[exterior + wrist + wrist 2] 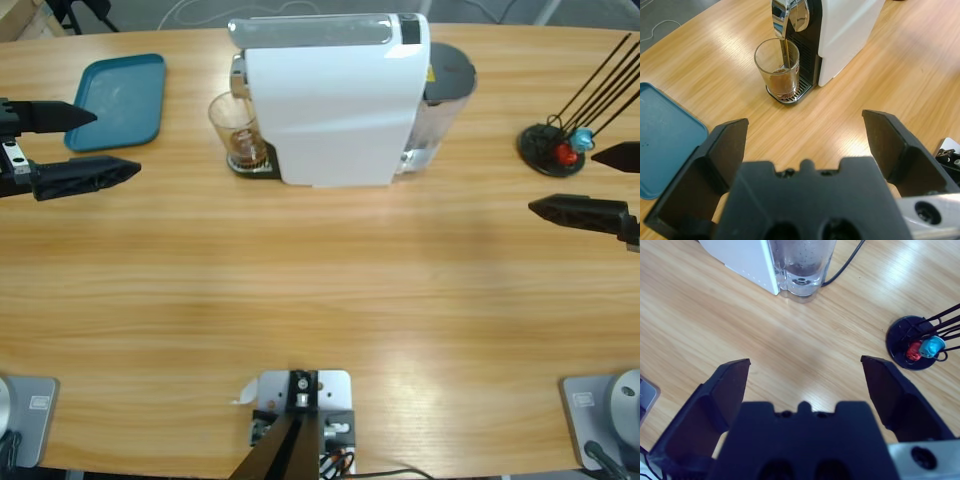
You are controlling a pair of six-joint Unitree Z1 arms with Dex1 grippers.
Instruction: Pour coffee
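So the coffee (783,79) is a shallow brown layer in the bottom of a small clear glass (236,128), and in the left wrist view there's a thin dark stream running into it from the shiny spout (790,15) above. The glass is standing upright on the little metal drip grate (790,95) at the front of the big white coffee machine (330,100).

From the left claw (105,142), the glass is straight ahead and well apart, nothing between them but bare wood table (320,300). That claw is spread wide open with nothing in it, hovering over the table. Just off to its side is a blue tray (120,100) lying flat, its rounded corner poking into the left wrist view right next to one jaw.

The right claw (580,185) is on the far side of the machine from the glass, so the coffee isn't visible from there at all. It's also gaping open and holding nothing. Ahead of it is the machine's back end with the clear water tank (802,265) and a black power cord (845,262) trailing off. Close beside that claw is a round black stand (548,148) with thin black rods sticking up out of it, and a red capsule (913,351) and a blue capsule (931,345) sitting on its base, touching each other.
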